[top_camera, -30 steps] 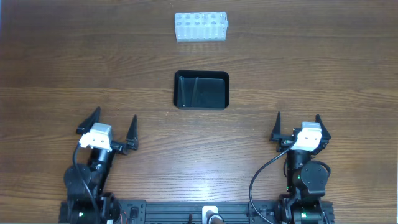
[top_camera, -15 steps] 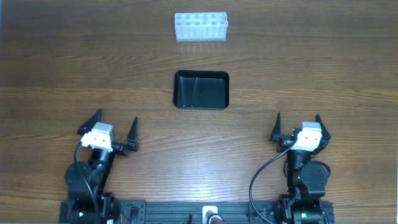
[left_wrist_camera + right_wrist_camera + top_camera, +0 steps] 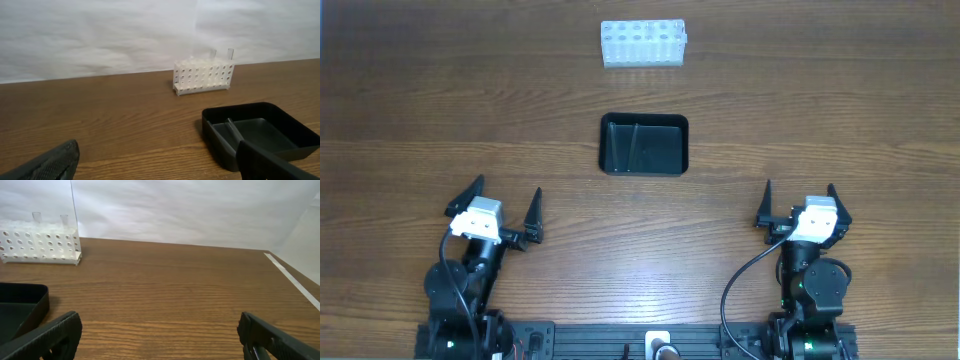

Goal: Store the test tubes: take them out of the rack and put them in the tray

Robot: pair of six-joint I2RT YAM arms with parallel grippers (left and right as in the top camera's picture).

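Note:
A white test tube rack point(image 3: 643, 44) stands at the far middle of the table, with two clear tubes point(image 3: 230, 52) sticking up from one end point(image 3: 63, 218). The black tray point(image 3: 678, 165) sits just in front of it, and two thin tubes seem to lie inside. My left gripper point(image 3: 505, 195) is open near the front left, well short of the tray. My right gripper point(image 3: 800, 195) is open near the front right, also apart from the tray point(image 3: 22, 305). Neither holds anything.
Bare wooden tabletop point(image 3: 840, 100) surrounds the rack and tray. A white wall point(image 3: 175, 205) rises behind the table's far edge. The table's right edge point(image 3: 295, 282) runs close to the right arm.

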